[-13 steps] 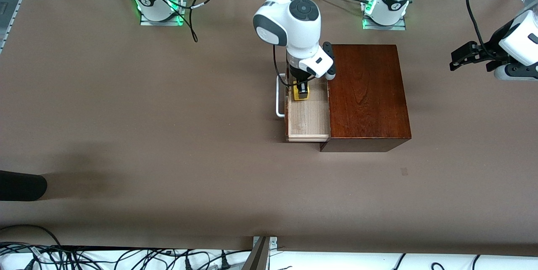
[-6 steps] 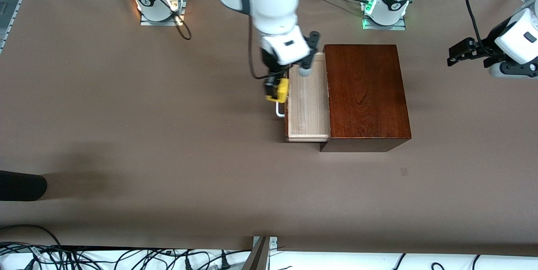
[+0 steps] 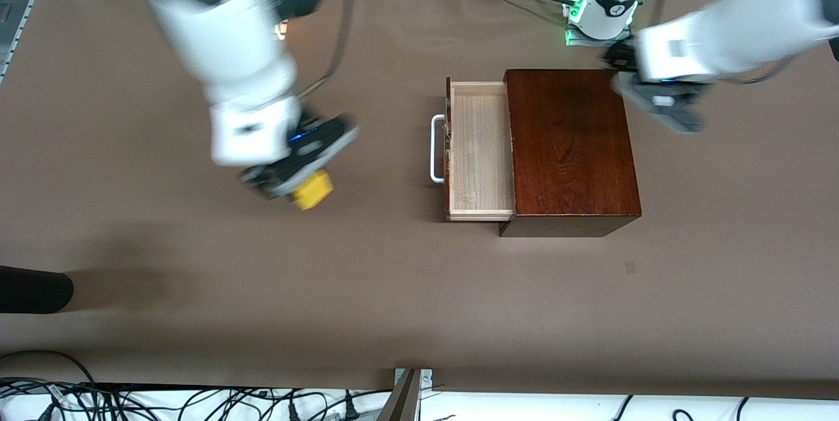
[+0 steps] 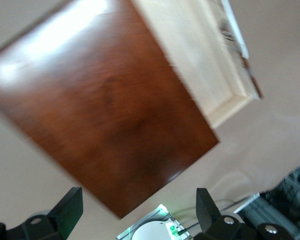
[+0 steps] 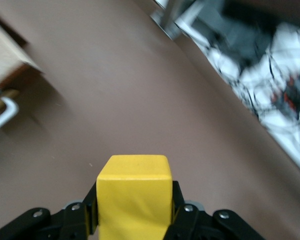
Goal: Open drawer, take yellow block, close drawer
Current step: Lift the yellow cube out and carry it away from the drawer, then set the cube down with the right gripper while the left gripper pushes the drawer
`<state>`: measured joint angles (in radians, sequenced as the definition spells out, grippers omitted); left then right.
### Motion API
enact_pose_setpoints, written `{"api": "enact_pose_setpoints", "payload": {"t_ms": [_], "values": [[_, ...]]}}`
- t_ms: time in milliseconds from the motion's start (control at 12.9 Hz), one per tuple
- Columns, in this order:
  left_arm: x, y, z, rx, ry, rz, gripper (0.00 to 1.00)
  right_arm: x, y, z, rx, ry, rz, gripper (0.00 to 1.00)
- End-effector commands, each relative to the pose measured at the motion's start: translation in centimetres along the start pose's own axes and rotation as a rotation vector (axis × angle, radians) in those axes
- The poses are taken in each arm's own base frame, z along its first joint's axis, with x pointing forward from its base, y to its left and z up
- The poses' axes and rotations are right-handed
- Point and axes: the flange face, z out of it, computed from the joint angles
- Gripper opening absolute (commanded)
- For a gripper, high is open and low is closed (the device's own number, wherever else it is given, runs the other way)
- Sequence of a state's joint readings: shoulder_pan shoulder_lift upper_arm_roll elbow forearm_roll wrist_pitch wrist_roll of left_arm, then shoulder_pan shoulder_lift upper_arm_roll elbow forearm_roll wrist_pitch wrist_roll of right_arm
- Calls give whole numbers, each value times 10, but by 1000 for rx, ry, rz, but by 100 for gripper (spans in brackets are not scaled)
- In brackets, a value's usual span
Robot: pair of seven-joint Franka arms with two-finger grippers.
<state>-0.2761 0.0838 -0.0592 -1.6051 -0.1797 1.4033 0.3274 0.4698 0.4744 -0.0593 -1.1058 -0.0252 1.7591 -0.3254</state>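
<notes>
Brown table (image 3: 393, 290), wooden box (image 3: 570, 145) centre-right of frame, its drawer (image 3: 478, 152) pulled out, empty. Right gripper (image 3: 288, 181) clenched on the yellow block (image 3: 312, 190), mid-left over bare table. Block looks light, rigid, flat-faced: side pinch suits. Left gripper (image 4: 135, 215) released, over the box. Drawer: push its white handle (image 3: 435, 149).

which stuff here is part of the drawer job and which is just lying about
Part of the job:
- drawer, pulled open, nothing in it
- its white handle
- yellow block, held in the right gripper over bare table toward the right arm's end
- left gripper, jaws open, above the wooden box

Just lying about:
- cables along the table edge nearest the front camera
- dark object at the table's edge
</notes>
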Motion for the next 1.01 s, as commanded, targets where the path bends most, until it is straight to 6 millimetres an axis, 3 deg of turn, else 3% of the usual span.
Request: {"api": "enact_pose_setpoints", "payload": {"t_ms": [0, 77, 155, 309, 464, 696, 928], "values": [[46, 102, 28, 4, -54, 209, 100, -68, 55, 33, 87, -88, 159, 0], [65, 125, 30, 18, -50, 247, 100, -89, 69, 51, 89, -104, 208, 0], [83, 132, 37, 11, -53, 281, 100, -114, 87, 74, 91, -123, 281, 0], [119, 157, 66, 15, -35, 444, 100, -150, 104, 113, 91, -147, 375, 0], [157, 174, 102, 46, 35, 724, 100, -175, 107, 155, 88, -170, 481, 0], [205, 186, 166, 108, 101, 1026, 100, -209, 93, 227, 73, -172, 582, 0], [225, 199, 221, 250, 5, 1183, 100, -236, 85, 291, 62, -178, 668, 0]]}}
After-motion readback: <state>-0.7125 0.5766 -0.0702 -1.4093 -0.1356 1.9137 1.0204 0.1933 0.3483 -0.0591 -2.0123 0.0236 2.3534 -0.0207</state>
